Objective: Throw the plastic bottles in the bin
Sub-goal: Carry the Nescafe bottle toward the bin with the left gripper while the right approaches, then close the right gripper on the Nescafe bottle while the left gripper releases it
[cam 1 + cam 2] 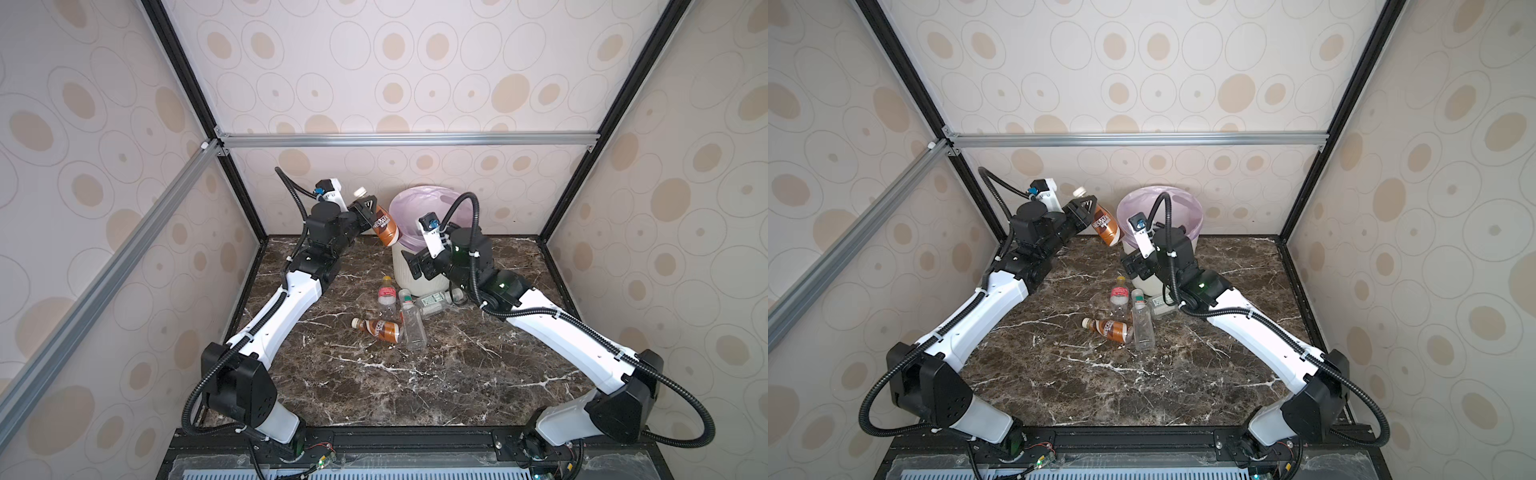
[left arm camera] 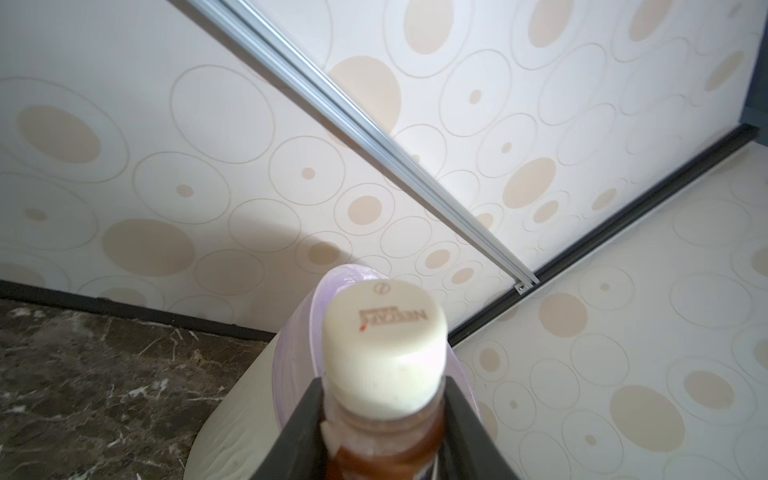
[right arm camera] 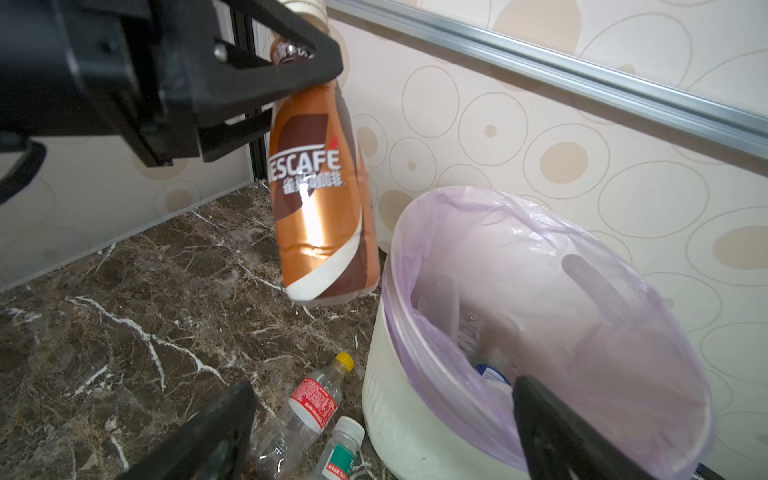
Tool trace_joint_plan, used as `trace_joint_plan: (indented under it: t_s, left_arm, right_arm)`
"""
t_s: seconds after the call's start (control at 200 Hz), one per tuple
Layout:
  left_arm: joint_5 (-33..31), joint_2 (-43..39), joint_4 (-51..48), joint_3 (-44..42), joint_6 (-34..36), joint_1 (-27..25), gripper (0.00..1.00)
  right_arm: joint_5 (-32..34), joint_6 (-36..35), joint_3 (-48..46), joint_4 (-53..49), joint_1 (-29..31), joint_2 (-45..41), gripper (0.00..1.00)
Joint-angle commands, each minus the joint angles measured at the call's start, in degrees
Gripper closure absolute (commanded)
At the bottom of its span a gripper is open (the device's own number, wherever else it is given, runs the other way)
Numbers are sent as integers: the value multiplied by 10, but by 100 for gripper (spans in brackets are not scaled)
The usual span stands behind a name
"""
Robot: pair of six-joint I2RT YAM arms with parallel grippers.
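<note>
My left gripper [image 1: 365, 208] is shut on the neck of a brown-orange plastic bottle [image 3: 320, 195] with a cream cap [image 2: 384, 345]. The bottle hangs tilted in the air just left of the bin's rim, its base level with the rim. The bin [image 1: 401, 266] is off-white with a lilac liner [image 1: 1142, 203] and stands at the back of the table. A blue-labelled bottle [image 3: 492, 372] lies inside it. My right gripper [image 1: 411, 266] is open and empty, up near the bin's rim.
Several bottles lie on the marble table in front of the bin: a red-labelled one with a yellow cap [image 1: 386, 295], a brown-orange one [image 1: 380, 328], a clear one [image 1: 413, 328] and a green-labelled one [image 1: 432, 299]. Patterned walls and black frame posts enclose the table.
</note>
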Motion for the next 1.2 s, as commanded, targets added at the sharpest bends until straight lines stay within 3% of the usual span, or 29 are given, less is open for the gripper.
trace_joint_plan:
  t_s: [0.0, 0.265, 0.49, 0.78, 0.97, 1.195]
  left_arm:
    - [54, -19, 20, 27, 50, -9, 60]
    - [103, -37, 47, 18, 39, -15, 59]
    - [128, -56, 54, 3, 31, -19, 59]
    - [133, -76, 73, -20, 24, -23, 55]
    - [118, -79, 43, -20, 31, -23, 43]
    - [98, -80, 38, -37, 31, -18, 38]
  right_arm:
    - [-49, 0, 51, -36, -7, 27, 1]
    - [-148, 22, 133, -68, -16, 80, 1]
    - [-157, 43, 168, -65, -20, 110, 5]
    - [-179, 68, 202, -59, -22, 139, 28]
    - [-180, 80, 191, -48, -22, 133, 38]
    - [-164, 98, 165, -40, -32, 127, 57]
